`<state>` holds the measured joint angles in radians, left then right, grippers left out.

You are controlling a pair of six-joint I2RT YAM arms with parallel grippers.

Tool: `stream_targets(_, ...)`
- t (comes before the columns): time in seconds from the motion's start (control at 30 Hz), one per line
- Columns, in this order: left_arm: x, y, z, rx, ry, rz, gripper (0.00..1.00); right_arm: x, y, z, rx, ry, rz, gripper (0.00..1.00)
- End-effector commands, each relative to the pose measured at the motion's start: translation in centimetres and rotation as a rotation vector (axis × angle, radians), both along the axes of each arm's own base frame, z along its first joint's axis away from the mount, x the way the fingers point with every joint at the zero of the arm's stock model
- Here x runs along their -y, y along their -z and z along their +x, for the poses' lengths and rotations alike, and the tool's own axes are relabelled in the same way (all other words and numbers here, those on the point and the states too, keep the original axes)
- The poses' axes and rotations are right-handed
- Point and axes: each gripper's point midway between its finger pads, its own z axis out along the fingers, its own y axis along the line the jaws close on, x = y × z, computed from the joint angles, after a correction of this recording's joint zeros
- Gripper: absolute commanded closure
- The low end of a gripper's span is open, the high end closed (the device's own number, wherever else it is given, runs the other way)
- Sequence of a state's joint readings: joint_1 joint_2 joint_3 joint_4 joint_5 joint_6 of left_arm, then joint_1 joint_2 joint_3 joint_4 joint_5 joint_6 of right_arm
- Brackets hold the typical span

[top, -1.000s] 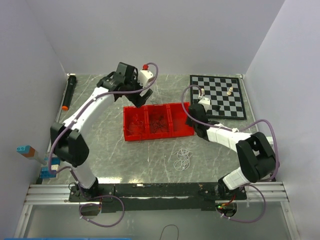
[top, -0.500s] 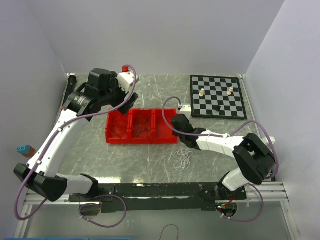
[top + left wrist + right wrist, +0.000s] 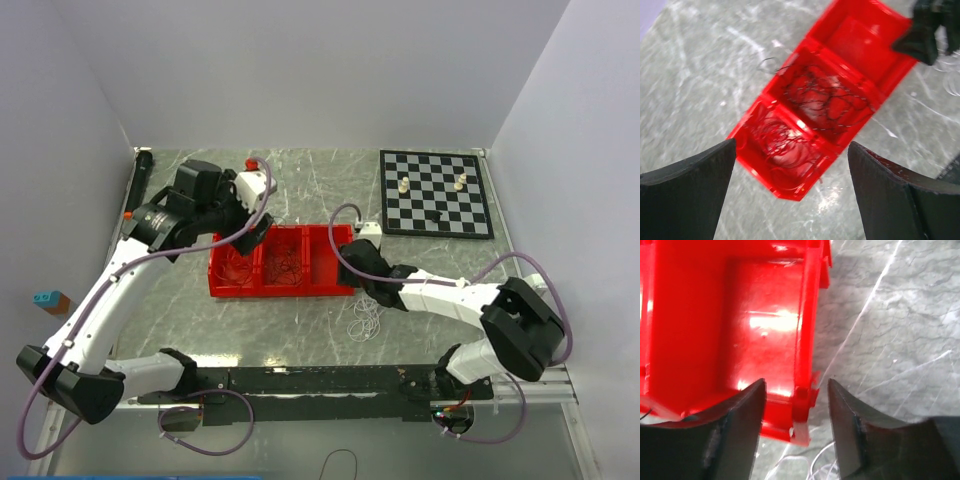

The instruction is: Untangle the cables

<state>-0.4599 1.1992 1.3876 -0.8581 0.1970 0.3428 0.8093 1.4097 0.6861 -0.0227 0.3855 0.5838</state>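
Cables lie split by colour, which suggests sorting is under way. A black tangle fills the middle compartment of a red tray at mid-table. Thin reddish loops lie in its left compartment, and its right compartment is bare. White loops rest on the table just near of the tray's right end, probably meant for that bare compartment.

The left gripper hovers above the tray's left half, fingers spread wide and holding nothing, facing down on the tangles. The right gripper sits low at the tray's near right corner, fingers spread with the right wall between them. Whether they touch it cannot be told; the pose likely steadies or shifts the tray. That arm lies close to the white loops and may hinder reaching them.

A chessboard with a few pieces lies far right and a dark pen-like tool far left, both well apart.
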Motion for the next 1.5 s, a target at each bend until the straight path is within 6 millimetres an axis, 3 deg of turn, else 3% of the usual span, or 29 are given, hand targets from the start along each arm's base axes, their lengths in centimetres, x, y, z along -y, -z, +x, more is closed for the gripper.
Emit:
stream_targets(0.0, 3.4, -1.3, -2.3, 0.060, 0.189, -0.072, 0.03, -0.9, -4.8, 0.1, 0.075, -0.034, 0.091, 0.34)
stream_targets(0.1, 5.4, -0.1, -3.8, 0.069, 0.295, -0.032, 0.03, 0.3, -6.7, -0.9, 0.090, -0.022, 0.123, 0.27)
stream_targets(0.2, 7.3, 1.2, -5.3, 0.054, 0.377, -0.011, 0.03, 3.1, -6.5, -3.0, 0.054, 0.037, 0.109, 0.26)
stream_targets(0.37, 9.1, 2.0, -6.1, 0.037, 0.422, -0.041, 0.02, 6.4, -3.7, -7.2, -0.078, 0.109, 0.107, 0.27)
stream_targets(0.5, 9.5, 2.5, -6.8, 0.056, 0.442, -0.068, 0.01, 7.1, -0.9, -8.5, -0.157, 0.120, 0.062, 0.27)
stream_targets(0.63, 9.2, 2.5, -7.6, 0.152, 0.471, -0.073, 0.03, 6.4, 1.7, -8.9, -0.252, 0.091, 0.005, 0.27)
stream_targets(0.73, 8.8, 2.7, -8.3, 0.225, 0.490, -0.083, 0.03, 4.1, 1.7, -8.9, -0.265, 0.009, 0.067, 0.33)
stream_targets(0.9, 8.5, 4.0, -8.9, 0.220, 0.497, -0.084, 0.03, -0.6, -0.4, -10.2, -0.274, -0.183, 0.255, 0.51)
stream_targets(1.07, 9.1, 5.7, -9.5, 0.208, 0.536, -0.076, 0.03, -4.5, -2.9, -13.1, -0.286, -0.435, 0.368, 0.52)
stream_targets(1.17, 9.5, 6.8, -9.7, 0.190, 0.555, -0.057, 0.03, -4.7, -3.3, -13.4, -0.261, -0.468, 0.390, 0.50)
stream_targets(1.47, 11.2, 11.2, -10.9, 0.163, 0.669, 0.019, 0.03, -1.7, -1.8, -13.9, -0.260, -0.389, 0.317, 0.52)
